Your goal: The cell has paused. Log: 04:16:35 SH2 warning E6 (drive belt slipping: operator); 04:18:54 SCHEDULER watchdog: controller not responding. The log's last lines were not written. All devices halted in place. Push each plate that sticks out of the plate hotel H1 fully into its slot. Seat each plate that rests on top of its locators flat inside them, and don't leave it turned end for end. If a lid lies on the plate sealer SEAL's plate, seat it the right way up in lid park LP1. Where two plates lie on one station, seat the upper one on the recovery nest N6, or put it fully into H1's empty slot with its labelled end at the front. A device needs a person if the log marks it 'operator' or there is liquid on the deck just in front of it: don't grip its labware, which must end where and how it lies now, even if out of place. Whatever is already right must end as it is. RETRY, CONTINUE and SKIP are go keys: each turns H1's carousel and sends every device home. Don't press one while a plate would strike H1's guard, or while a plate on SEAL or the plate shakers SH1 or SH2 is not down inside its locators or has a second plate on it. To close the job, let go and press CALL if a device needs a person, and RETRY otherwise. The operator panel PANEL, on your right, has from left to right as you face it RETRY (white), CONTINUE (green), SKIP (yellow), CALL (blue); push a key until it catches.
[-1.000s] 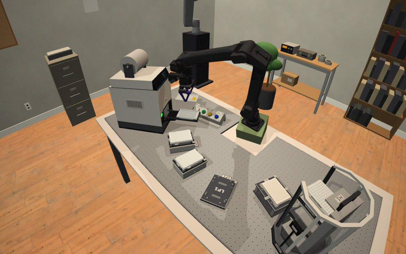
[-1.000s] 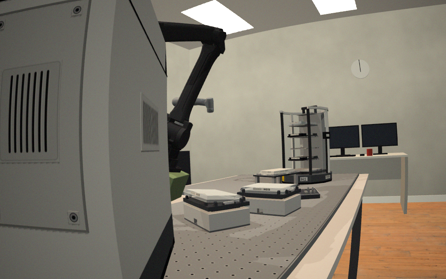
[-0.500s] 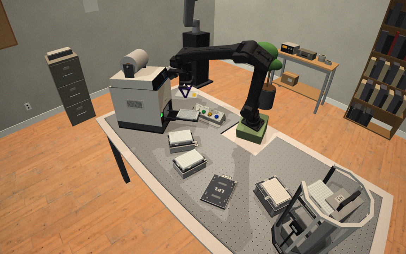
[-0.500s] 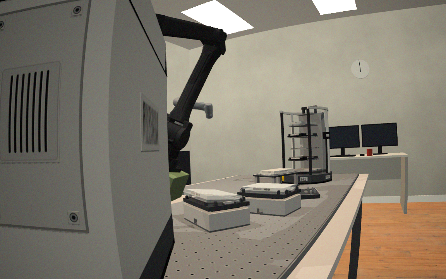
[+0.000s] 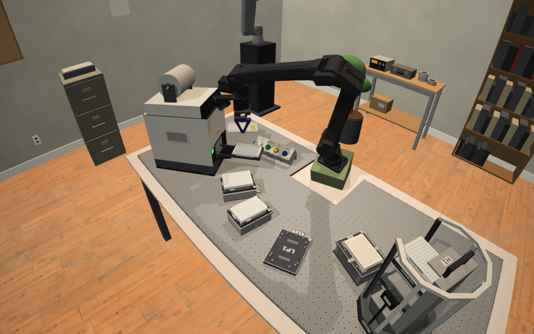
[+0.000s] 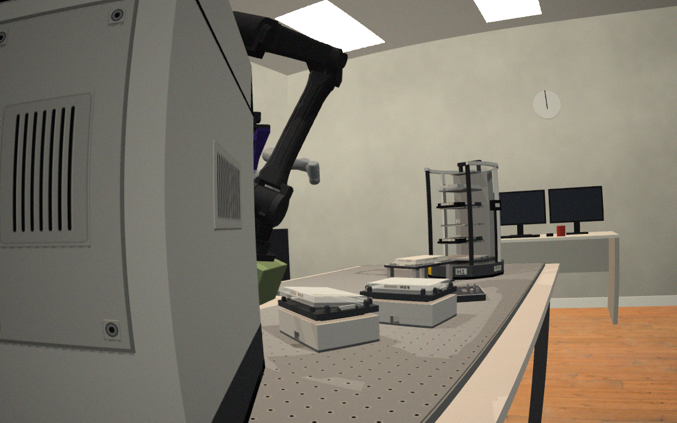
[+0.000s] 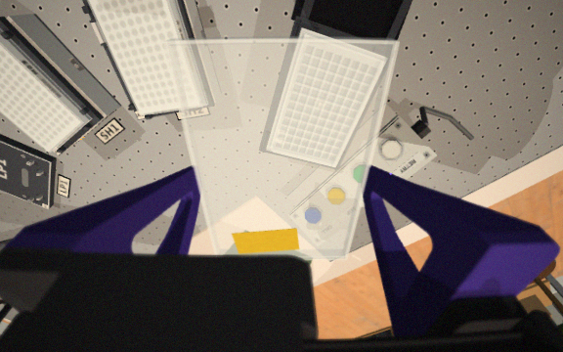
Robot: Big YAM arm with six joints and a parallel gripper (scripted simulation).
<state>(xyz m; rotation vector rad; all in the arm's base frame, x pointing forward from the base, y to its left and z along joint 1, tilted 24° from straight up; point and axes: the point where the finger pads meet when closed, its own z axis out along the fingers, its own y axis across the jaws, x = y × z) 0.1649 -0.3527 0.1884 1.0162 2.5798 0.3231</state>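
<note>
My gripper (image 5: 243, 125) (image 7: 281, 175) is shut on a clear lid (image 7: 233, 161) and holds it flat in the air, to the right of the sealer SEAL (image 5: 181, 128) (image 6: 93, 210). Under it, a white well plate (image 5: 247, 150) (image 7: 325, 98) lies bare on SEAL's drawer. Lid park LP1 (image 5: 287, 250) (image 7: 3, 168) is a dark, bare plate further along the deck. Shaker SH2 (image 5: 238, 180) (image 7: 150, 54) and shaker SH1 (image 5: 249, 209) (image 7: 22, 93) each carry a white plate. The panel PANEL (image 5: 278, 151) shows through the lid in the wrist view (image 7: 340, 196).
The plate hotel H1 (image 5: 422, 270) (image 6: 464, 221) stands at the near right end of the table, with a plate (image 5: 420, 253) at its top. A nest with a white plate (image 5: 362, 251) lies beside it. The arm's green base (image 5: 330, 172) stands at the table's edge.
</note>
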